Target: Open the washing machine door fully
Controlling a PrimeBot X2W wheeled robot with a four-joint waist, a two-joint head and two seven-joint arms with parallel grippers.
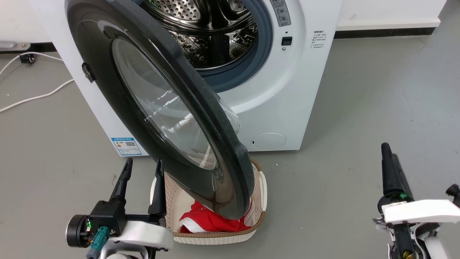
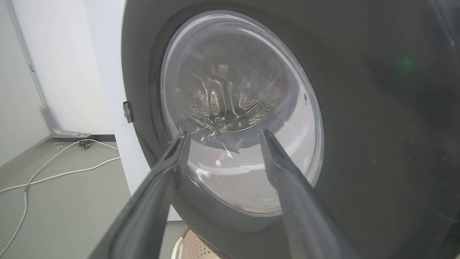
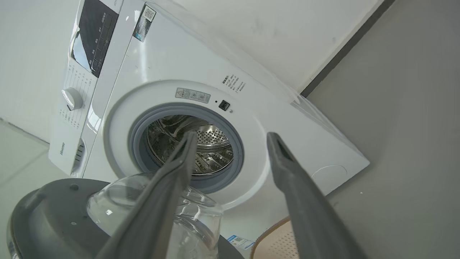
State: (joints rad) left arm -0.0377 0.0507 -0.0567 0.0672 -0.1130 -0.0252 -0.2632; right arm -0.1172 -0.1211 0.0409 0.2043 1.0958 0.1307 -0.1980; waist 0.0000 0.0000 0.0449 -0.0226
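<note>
Appliance: we log the washing machine [image 1: 298, 108], white and boxy, across the upper centre of the head view. Its steel drum [image 1: 212, 32] and grey gasket [image 1: 264, 61] are exposed. A blue label [image 1: 125, 145] sits at its lower left corner, and a round flap [image 1: 268, 141] low on its front, right of centre.

Door: the washing machine door [image 1: 161, 104], black-rimmed with clear bulging glass, stands partly open. It runs from the upper left of the frame down to the lower centre, where its free edge overlaps the basket [image 1: 215, 239]. In the right wrist view we see its inner face and glass bowl at the lower left.

Pincers: the left gripper [image 1: 143, 161] sits at the lower left of the head view, fingers spread and holding nothing, tips just beside the door's lower rim. We cannot tell whether the nearer tip touches it. In the left wrist view both fingers point at the door's outer glass. The right gripper [image 1: 390, 150] sits at the lower right, well apart from door and machine. In the right wrist view its fingers [image 3: 169, 187] stand parted and empty, the left one across the drum mouth, the right one to the right of it.

Sundries: the basket is pale, perforated and brown-rimmed, on the grey floor [image 1: 377, 90] just before the machine, and holds a red garment [image 1: 212, 220]. A white cable [image 1: 36, 97] lies at the left edge.
</note>
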